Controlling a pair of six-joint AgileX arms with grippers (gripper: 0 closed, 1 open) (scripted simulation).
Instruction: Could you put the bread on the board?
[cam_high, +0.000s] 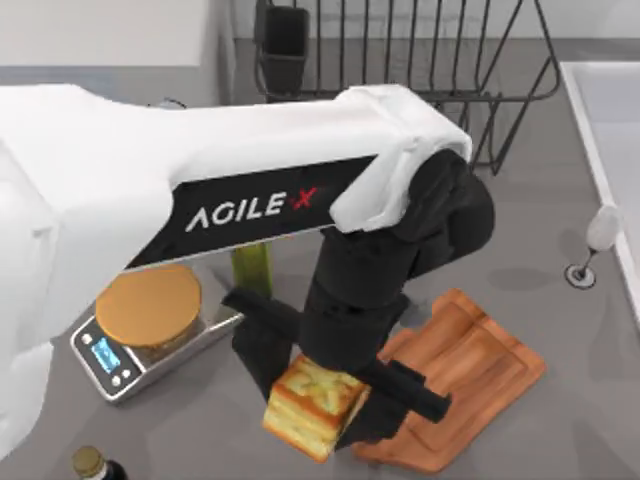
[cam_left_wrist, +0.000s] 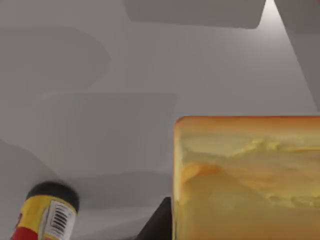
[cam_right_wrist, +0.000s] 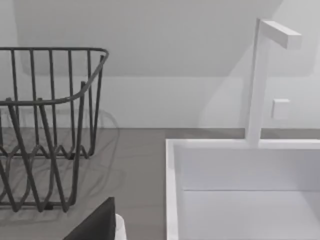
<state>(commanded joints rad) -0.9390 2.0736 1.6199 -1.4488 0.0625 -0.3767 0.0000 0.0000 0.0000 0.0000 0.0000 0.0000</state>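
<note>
My left arm (cam_high: 150, 190) has a broad, smooth white shell along its long link, with a black panel set into its side. On that panel "AGILE" is printed in white capitals, followed by a red "X". Past a rounded white collar the casing turns matte black, a bulbous black wrist housing leading into a blocky black body. The left gripper (cam_high: 320, 395) is black too, with a straight black crossbar and dark, flat fingers.
</note>
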